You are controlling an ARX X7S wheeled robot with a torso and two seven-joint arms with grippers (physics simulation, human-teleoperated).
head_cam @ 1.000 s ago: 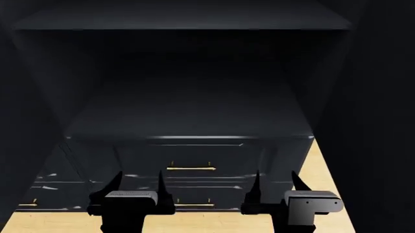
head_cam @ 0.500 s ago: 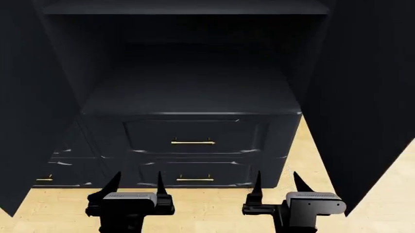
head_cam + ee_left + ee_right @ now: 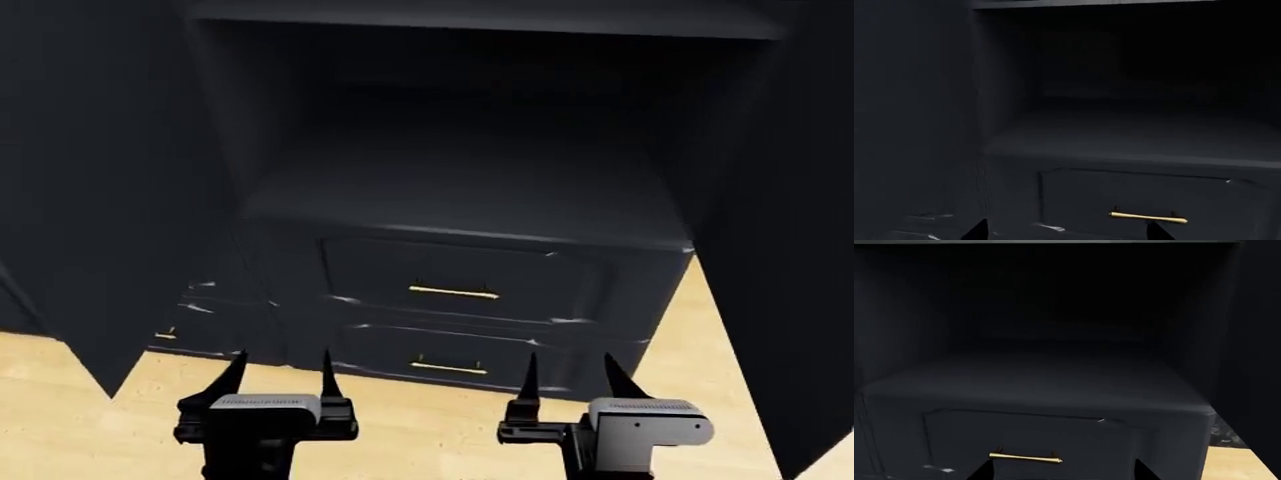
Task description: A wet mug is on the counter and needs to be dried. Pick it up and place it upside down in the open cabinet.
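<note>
Cabinet [image 3: 454,190] shelf bare, claws [image 3: 283,372] [image 3: 570,372] spread

Two hands show at the near edge of the head view: the left hand [image 3: 283,372] and the right hand [image 3: 571,372], each with two dark pointed fingers standing apart and nothing between them.

One dark open cabinet [image 3: 454,190] fills the far side, with one flat shelf [image 3: 467,200] visible across its opening and one grey front edge along its top.

Below the shelf are two panelled drawer fronts, one above the other, each with one brass handle: the upper handle [image 3: 454,292] and the lower handle [image 3: 449,367]. One more short brass handle [image 3: 166,334] shows on a drawer further left.
</note>
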